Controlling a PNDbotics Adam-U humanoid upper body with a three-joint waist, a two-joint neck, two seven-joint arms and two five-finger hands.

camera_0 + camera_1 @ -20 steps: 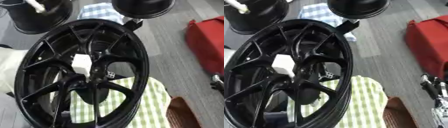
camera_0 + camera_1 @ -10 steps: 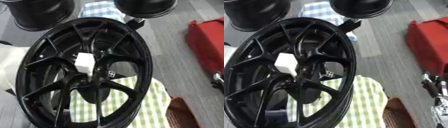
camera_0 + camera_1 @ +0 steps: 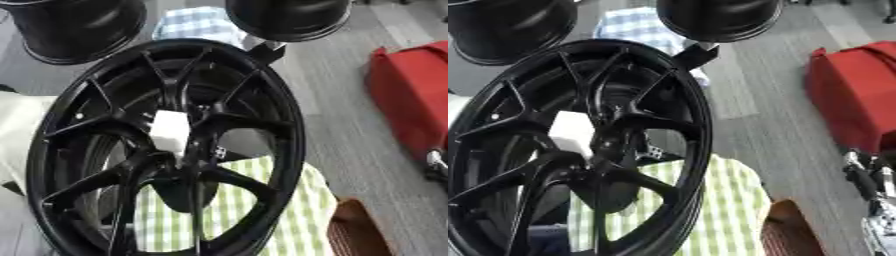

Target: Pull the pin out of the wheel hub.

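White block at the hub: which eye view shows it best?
Left eye view. There the white block sits unobstructed at the centre of the black wheel, its whole face clear between the spokes. In the right eye view it shows whole too, but it sits further left.

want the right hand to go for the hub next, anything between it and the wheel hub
Nothing visible blocks it: the right hand shows at the right edge, with grey floor, the brown basket and the green checked cloth between it and the black wheel; the hub faces the camera.
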